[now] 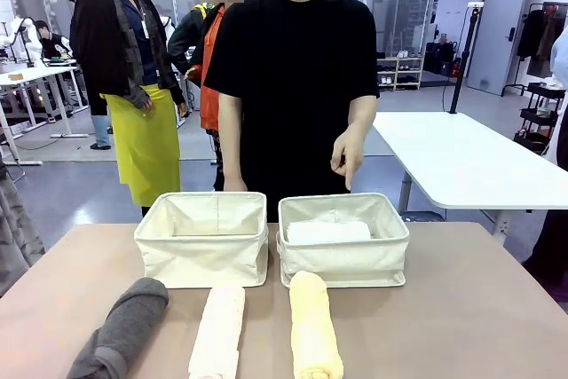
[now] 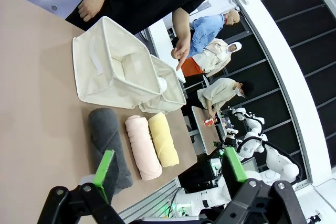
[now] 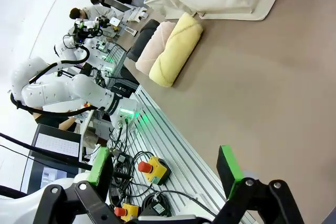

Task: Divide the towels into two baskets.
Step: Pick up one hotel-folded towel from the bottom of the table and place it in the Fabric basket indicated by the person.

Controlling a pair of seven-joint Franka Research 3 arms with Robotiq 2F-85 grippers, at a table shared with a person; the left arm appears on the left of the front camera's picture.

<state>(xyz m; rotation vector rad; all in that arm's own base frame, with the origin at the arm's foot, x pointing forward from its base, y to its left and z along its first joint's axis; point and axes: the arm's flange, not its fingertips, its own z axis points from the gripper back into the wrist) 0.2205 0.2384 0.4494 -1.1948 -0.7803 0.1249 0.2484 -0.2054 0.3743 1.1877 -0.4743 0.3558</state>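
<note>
Lying at the near left of the table (image 1: 461, 308), the dark grey towel (image 1: 124, 326) sits at a slight angle, its far end leaning right. Next to it, with a gap between them, the cream-peach towel (image 1: 219, 330) lies lengthwise, its far end close to the front wall of the left basket (image 1: 202, 250), which stands upright. Further right, the pale yellow towel (image 1: 314, 326) lies parallel to the cream-peach one; its far end reaches the front wall of the right basket (image 1: 344, 259), though contact cannot be confirmed. The two baskets stand side by side, nearly touching. The white towel (image 1: 328, 232) rests inside the right basket. The person's hand (image 1: 348, 153) hangs above that basket's far rim, a finger pointing down.

The left gripper (image 2: 169, 167) hovers over the near end of the table, jaws spread wide, with nothing between the green pads. The right gripper (image 3: 164, 165) is likewise spread and empty, at the table's near edge.
</note>
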